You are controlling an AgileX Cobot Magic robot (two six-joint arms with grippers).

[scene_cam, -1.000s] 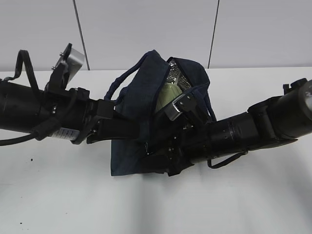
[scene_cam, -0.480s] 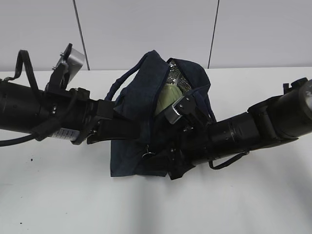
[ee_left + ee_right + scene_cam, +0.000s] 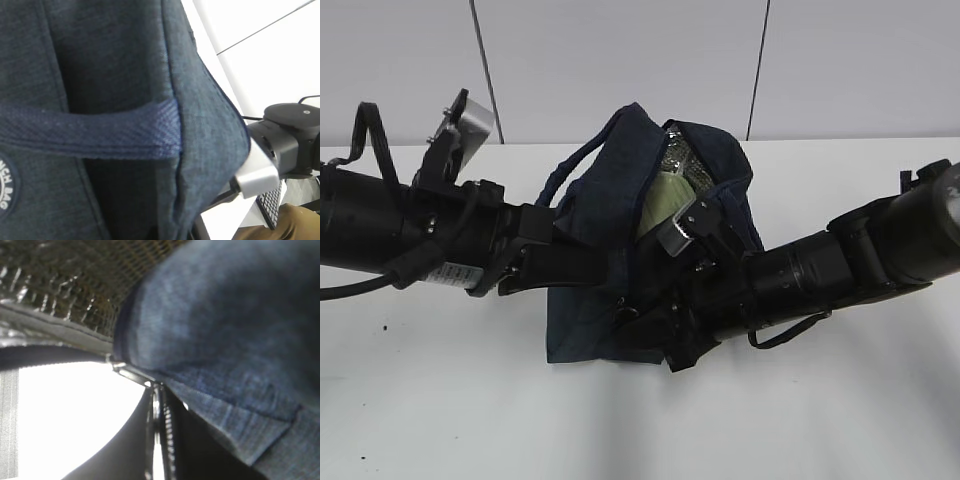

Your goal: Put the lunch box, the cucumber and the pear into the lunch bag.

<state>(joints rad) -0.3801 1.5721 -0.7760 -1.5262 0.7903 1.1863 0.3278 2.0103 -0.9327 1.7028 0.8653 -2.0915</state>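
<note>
Lunch bag (image 3: pixel 595 215) mouth gaping upward, lunch box (image 3: pixel 663 198) inside, both arms crowding its sides, bare worktop (image 3: pixel 440 400) all around, both grippers shut

The white table (image 3: pixel 440 400) carries the navy lunch bag (image 3: pixel 595 215), seemingly upright

Left jaws buried behind lunch bag (image 3: pixel 595 215) fabric, lunch box (image 3: pixel 665 198) mostly hidden inside

Even, bright light falls on the white worktop (image 3: pixel 440 400) with soft shadows; both wrist views are close, blurry, and partly overexposed.
</note>
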